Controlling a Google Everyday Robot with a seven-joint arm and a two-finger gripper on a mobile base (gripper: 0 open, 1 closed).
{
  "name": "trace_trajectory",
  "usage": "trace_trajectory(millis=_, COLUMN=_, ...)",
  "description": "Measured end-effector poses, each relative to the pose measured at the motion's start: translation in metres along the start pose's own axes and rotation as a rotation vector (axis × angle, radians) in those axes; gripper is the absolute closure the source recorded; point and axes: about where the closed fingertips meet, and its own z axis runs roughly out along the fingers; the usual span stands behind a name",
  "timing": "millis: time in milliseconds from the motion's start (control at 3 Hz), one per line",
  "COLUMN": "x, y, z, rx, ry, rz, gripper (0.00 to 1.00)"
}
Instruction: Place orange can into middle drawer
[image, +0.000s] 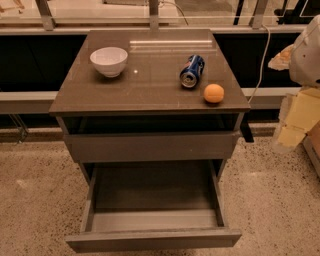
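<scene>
The orange can (214, 93), a small smooth orange sphere, rests on the cabinet top (150, 75) near its front right corner. The middle drawer (152, 192) is pulled out below, wide and shallow, with an empty flat floor and a plain front. My gripper (291, 127) is at the right edge of the camera view, pale and close to the camera. It is to the right of the cabinet, apart from the orange can and higher than the cabinet top.
A white bowl (109, 60) stands at the back left of the top. A blue soda can (192, 71) lies on its side just behind the orange can. A shut drawer front (150, 146) sits above the open drawer. A speckled floor (35, 200) surrounds the cabinet.
</scene>
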Motion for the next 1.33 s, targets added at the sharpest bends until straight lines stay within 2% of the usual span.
trace_trajectory(millis=333, x=0.000, y=0.000, z=0.000, rx=0.000, ry=0.000, rz=0.000, gripper=0.00)
trace_trajectory(millis=667, x=0.000, y=-0.024, z=0.011, rx=0.037, ry=-0.028, rz=0.007, gripper=0.00)
trace_trajectory(millis=1000, x=-0.003, y=-0.097, z=0.058, rx=0.123, ry=-0.181, rz=0.089, gripper=0.00)
trace_trajectory(millis=1333, x=-0.011, y=-0.136, z=0.092, rx=0.152, ry=-0.302, rz=0.166, gripper=0.00)
